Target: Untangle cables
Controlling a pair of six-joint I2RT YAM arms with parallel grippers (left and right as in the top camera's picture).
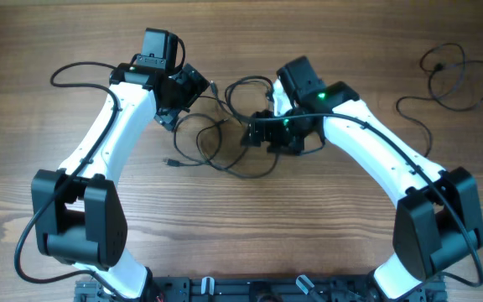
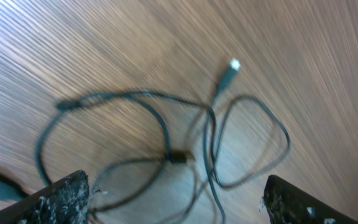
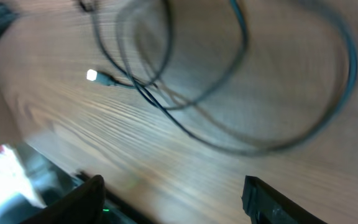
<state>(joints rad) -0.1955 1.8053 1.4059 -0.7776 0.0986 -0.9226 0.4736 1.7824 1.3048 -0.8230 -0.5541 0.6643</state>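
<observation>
A tangle of thin black cables lies in loose loops at mid-table between the two arms. One plug end sticks out at its lower left. My left gripper is at the tangle's left edge and is open. In the left wrist view, cable loops run down between its fingers, and a plug lies beyond. My right gripper is at the tangle's right edge, open. In the right wrist view, nothing lies between its fingers; loops and a plug lie ahead.
A separate loose black cable lies at the far right back of the wooden table. A thicker arm wire loops out at the back left. Both views from the wrists are motion-blurred.
</observation>
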